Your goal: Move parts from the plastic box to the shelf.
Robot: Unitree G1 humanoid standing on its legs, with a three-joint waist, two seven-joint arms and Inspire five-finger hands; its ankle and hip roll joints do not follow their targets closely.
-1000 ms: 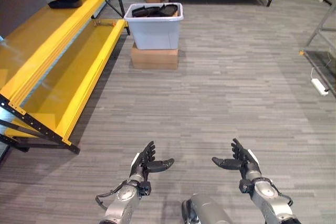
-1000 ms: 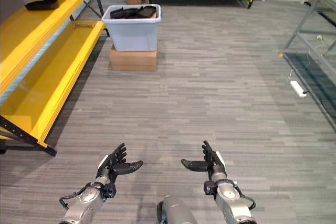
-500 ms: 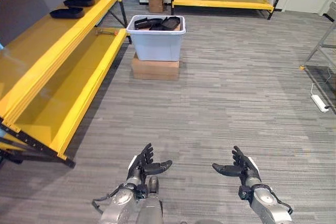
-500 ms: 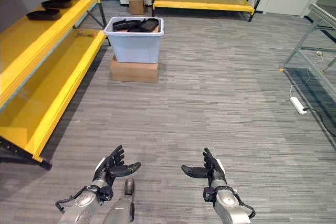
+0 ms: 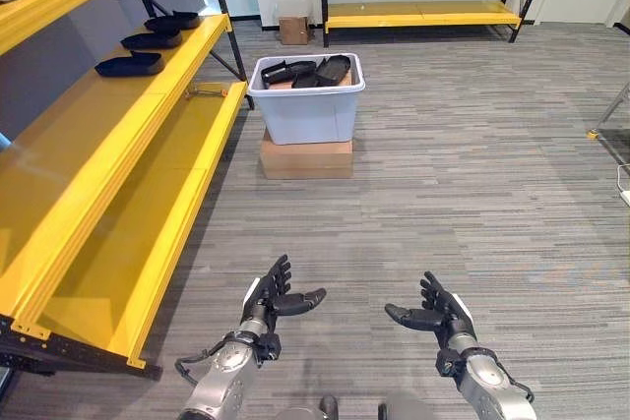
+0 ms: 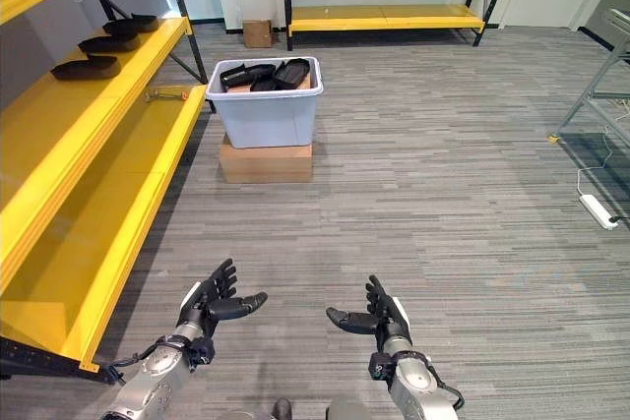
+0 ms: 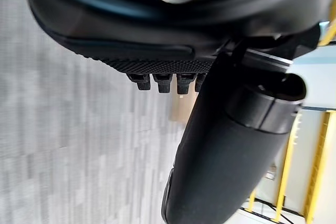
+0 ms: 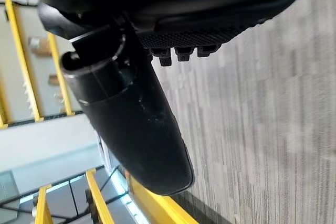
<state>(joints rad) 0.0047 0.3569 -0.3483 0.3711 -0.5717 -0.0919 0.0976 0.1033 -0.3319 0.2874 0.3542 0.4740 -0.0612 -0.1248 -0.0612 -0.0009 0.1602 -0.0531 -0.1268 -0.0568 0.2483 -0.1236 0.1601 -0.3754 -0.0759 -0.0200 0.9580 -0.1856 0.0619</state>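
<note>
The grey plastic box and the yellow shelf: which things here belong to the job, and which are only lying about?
For the job:
- grey plastic box on a cardboard carton
- black parts inside it
- long yellow metal shelf, three black parts already on it
- left hand, right hand, both empty

Lying about:
- small brown carton
- white power strip
</note>
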